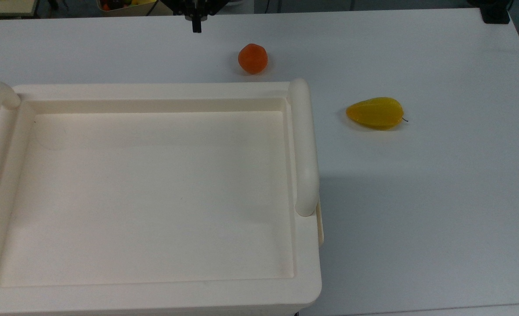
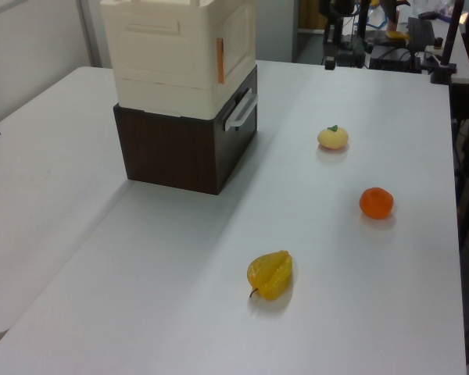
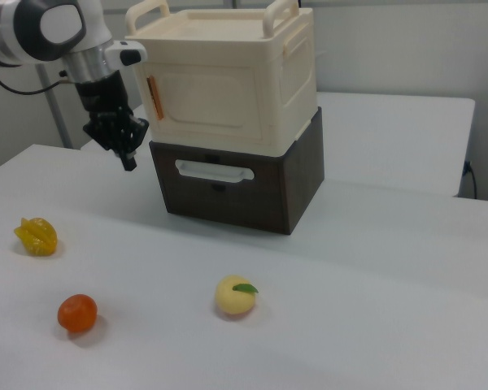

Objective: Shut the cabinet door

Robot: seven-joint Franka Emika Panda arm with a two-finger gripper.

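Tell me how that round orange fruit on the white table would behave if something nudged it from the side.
The round orange fruit would probably roll, since it looks near-spherical and sits alone on the smooth white table with nothing touching it. It looks small and likely light, so a gentle push may send it far. Its rounded, slightly glossy surface might slip from a pinch unless gripped across its widest part.

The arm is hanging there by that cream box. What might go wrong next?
The gripper hangs well out from the cabinet door, which looks shut; a stray move back in might bump it or the cabinet. The orange fruit lies loose on the table nearby, so a low sweep might roll it away.
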